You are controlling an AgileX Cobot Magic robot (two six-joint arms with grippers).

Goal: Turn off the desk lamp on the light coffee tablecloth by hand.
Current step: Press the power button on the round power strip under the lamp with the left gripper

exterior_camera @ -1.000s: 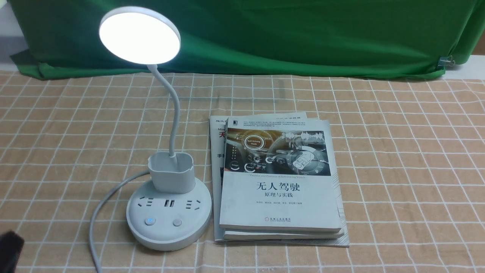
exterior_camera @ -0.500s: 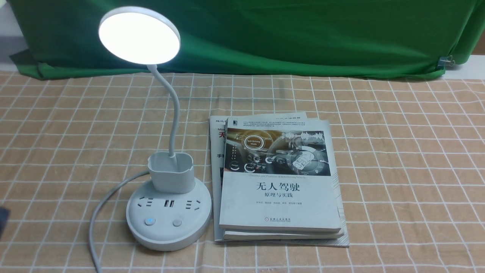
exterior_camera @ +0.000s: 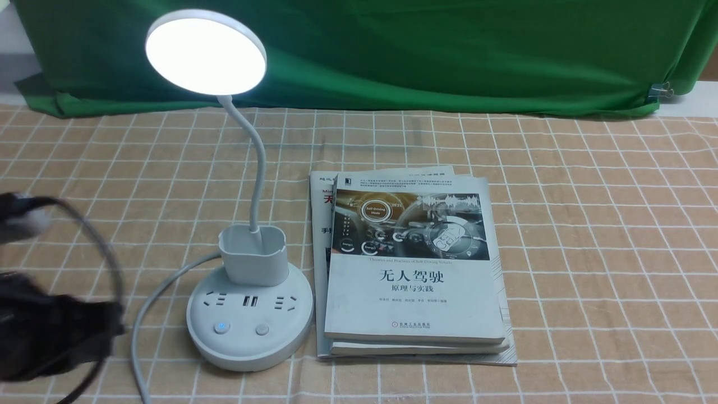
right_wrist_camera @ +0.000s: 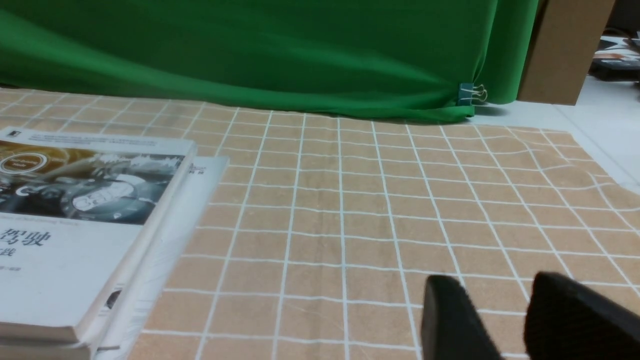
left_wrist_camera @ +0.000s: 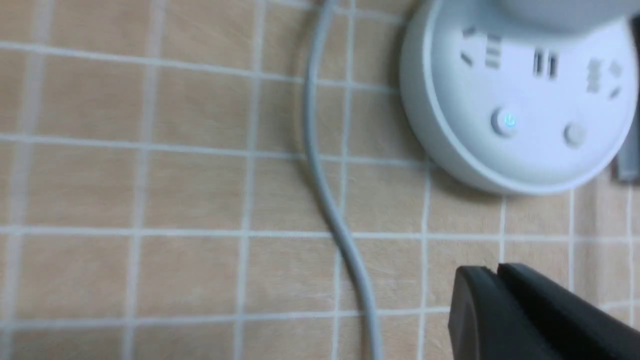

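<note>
The white desk lamp [exterior_camera: 249, 314] stands on the light coffee tablecloth [exterior_camera: 589, 224], its disc head [exterior_camera: 206, 51] lit. Its round base has sockets, a button with a blue light [exterior_camera: 222, 327] and a plain button [exterior_camera: 262, 329]. My left arm [exterior_camera: 50, 331] shows blurred at the left edge, left of the base, with black cables looping up. In the left wrist view my left gripper [left_wrist_camera: 497, 270] is shut and empty, above the cloth a little short of the base [left_wrist_camera: 515, 110] and its lit button [left_wrist_camera: 504, 121]. My right gripper [right_wrist_camera: 492, 287] is open and empty over bare cloth.
A stack of books [exterior_camera: 412, 269] lies right beside the lamp base; it also shows in the right wrist view [right_wrist_camera: 80, 225]. The lamp's grey cord [exterior_camera: 140, 314] curves from the base toward the front edge, near my left arm. A green cloth [exterior_camera: 420, 50] hangs at the back.
My left arm has come into the front view from the lower left edge and now reaches toward the lamp base. The lamp stays lit; books unmoved.
</note>
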